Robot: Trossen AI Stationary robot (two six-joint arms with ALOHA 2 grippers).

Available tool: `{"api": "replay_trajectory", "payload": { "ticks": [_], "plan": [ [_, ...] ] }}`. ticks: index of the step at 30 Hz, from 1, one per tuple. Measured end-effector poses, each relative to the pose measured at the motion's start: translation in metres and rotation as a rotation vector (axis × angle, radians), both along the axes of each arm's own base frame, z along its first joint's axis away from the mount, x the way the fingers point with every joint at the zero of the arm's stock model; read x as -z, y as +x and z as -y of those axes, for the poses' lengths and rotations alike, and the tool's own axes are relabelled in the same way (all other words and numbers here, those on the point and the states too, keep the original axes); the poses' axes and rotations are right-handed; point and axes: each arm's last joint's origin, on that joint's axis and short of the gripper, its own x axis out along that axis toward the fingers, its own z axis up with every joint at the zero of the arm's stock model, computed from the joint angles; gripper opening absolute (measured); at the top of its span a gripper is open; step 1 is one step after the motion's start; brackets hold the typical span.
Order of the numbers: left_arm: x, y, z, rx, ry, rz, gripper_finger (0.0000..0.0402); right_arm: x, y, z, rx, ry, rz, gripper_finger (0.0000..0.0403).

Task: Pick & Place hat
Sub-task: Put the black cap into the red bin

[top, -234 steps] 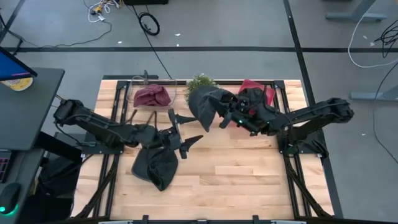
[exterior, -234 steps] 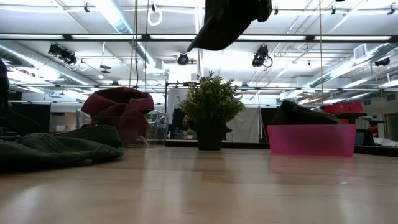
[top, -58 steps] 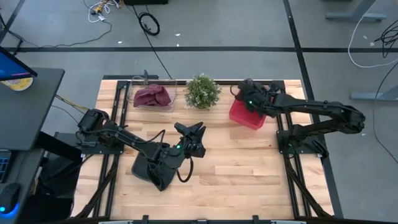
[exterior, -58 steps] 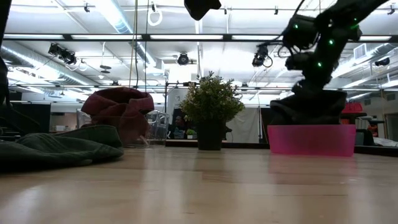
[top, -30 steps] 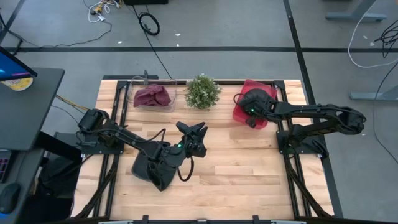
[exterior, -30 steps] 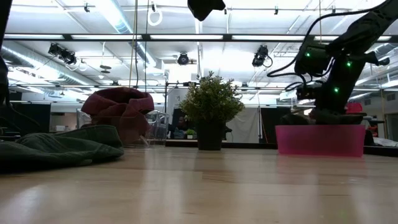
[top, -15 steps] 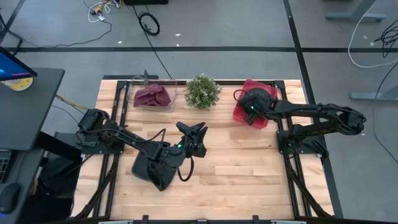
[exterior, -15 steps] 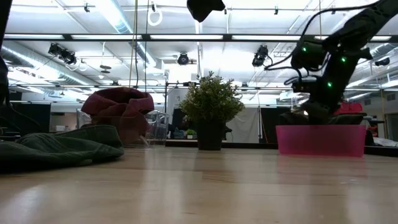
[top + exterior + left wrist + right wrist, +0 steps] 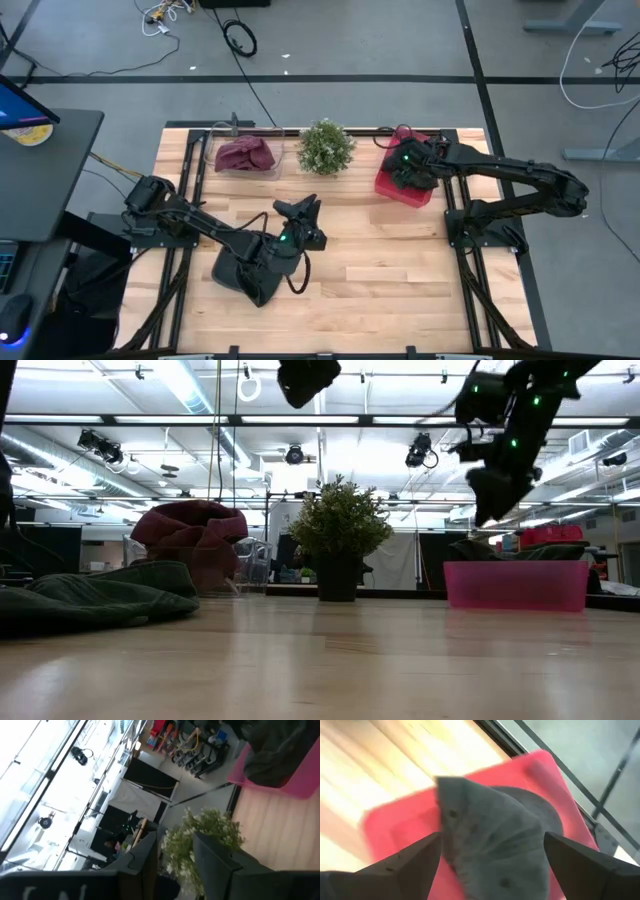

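A dark grey hat (image 9: 495,835) lies inside the pink bin (image 9: 390,820) at the table's far right; its top shows over the bin's rim (image 9: 505,550). My right gripper (image 9: 492,870) hangs open just above it (image 9: 490,508), touching nothing. A second dark hat (image 9: 245,275) lies flat on the table at the near left. My left gripper (image 9: 296,212) hovers high over the table's middle, open, with nothing between its fingers (image 9: 180,862).
A small potted plant (image 9: 325,148) stands at the far middle. A clear container with a maroon hat (image 9: 245,155) sits at the far left. Bare wood lies across the near middle and right of the table (image 9: 400,280).
My right gripper has let go of the dark grey hat and risen out of the pink bin; the hat stays lying in the bin. My left gripper has shifted a little toward the table's left, still high.
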Motion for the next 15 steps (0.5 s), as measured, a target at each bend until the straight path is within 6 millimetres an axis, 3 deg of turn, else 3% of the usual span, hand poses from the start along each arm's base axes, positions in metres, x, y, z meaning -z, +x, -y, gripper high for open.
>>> {"api": "replay_trajectory", "payload": {
  "ticks": [10, 13, 15],
  "plan": [
    [0.015, -0.011, 0.022, 0.101, -0.092, 0.085, 0.0128, -0.025, 0.012, -0.059, -0.166, 0.042, 0.247, 0.0275],
    [0.022, -0.008, 0.022, 0.257, -0.268, 0.146, 0.012, -0.027, 0.017, -0.08, -0.237, 0.065, 0.311, 0.0253],
    [0.03, -0.004, 0.02, 0.419, -0.506, 0.151, 0.0106, -0.029, 0.02, -0.092, -0.278, 0.08, 0.349, 0.0242]
  ]
}}
